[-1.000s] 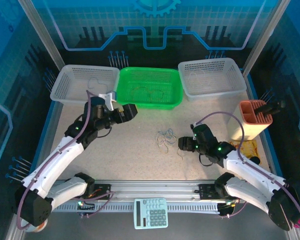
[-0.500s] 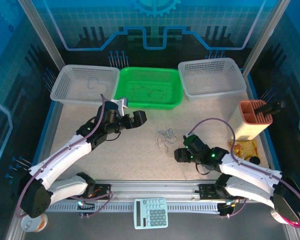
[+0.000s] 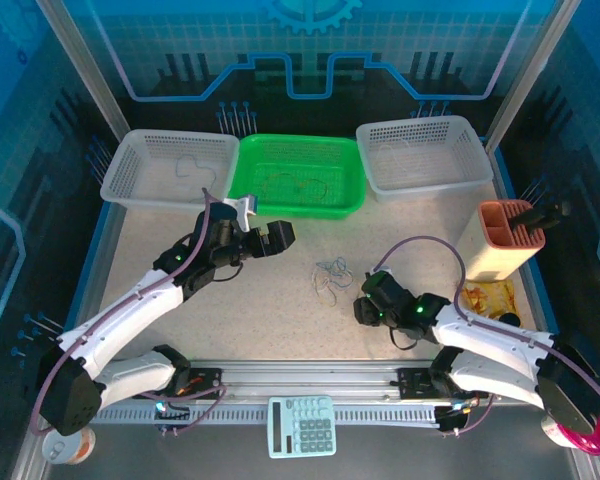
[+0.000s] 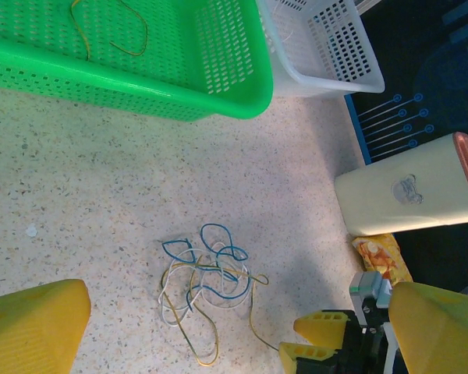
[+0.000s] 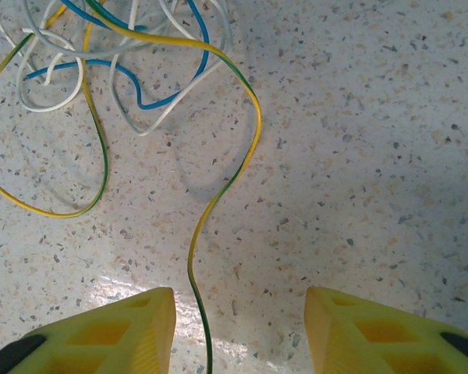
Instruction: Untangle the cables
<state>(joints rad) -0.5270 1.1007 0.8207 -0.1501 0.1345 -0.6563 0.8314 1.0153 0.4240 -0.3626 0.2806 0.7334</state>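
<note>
The cables (image 3: 330, 278) are lying in a small tangle in the middle of the table (image 3: 280, 310), below the green basket (image 3: 242, 180). The right gripper (image 3: 361, 309) is sitting low at the tangle's lower right. Its jaws are about half open and closing, and one yellow-green wire (image 5: 193, 265) is running down between them. The left gripper (image 3: 283, 235) is hanging at the tangle's upper left, wide apart and holding nothing.

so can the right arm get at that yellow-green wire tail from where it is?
Probably yes. The right pincer is open low over the table, and the tail of the yellow-green wire runs between its fingers; nothing lies in the way.
</note>
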